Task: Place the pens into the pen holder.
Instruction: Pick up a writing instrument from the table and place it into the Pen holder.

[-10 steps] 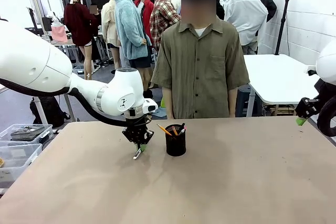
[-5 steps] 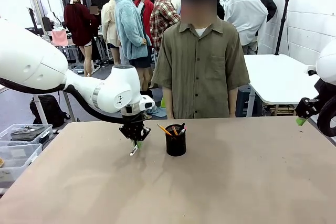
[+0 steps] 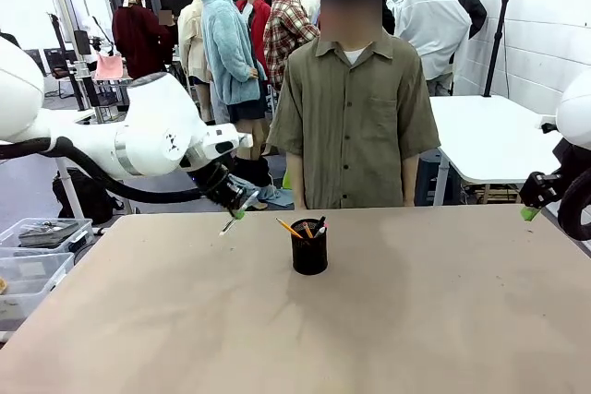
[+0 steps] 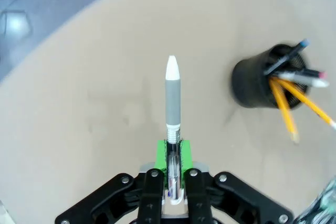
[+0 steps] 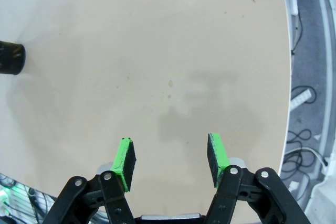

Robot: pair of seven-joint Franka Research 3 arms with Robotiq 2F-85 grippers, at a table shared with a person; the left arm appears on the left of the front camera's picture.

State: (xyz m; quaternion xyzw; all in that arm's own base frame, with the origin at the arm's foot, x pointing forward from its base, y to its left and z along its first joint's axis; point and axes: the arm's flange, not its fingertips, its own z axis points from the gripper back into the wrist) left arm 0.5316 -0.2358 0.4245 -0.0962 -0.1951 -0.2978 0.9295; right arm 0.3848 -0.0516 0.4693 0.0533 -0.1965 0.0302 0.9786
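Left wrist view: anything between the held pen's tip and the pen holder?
Nothing. In the left wrist view, bare tan table separates the silver-white pen, clamped in the left gripper, from the pen holder.

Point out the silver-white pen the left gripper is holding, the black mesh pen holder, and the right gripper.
silver-white pen [image 4: 172, 94], left wrist view, on its grey grip section.
pen holder [image 3: 308, 256], front view, on its mesh side wall.
right gripper [image 5: 170, 162], right wrist view, midway between its green fingertips.
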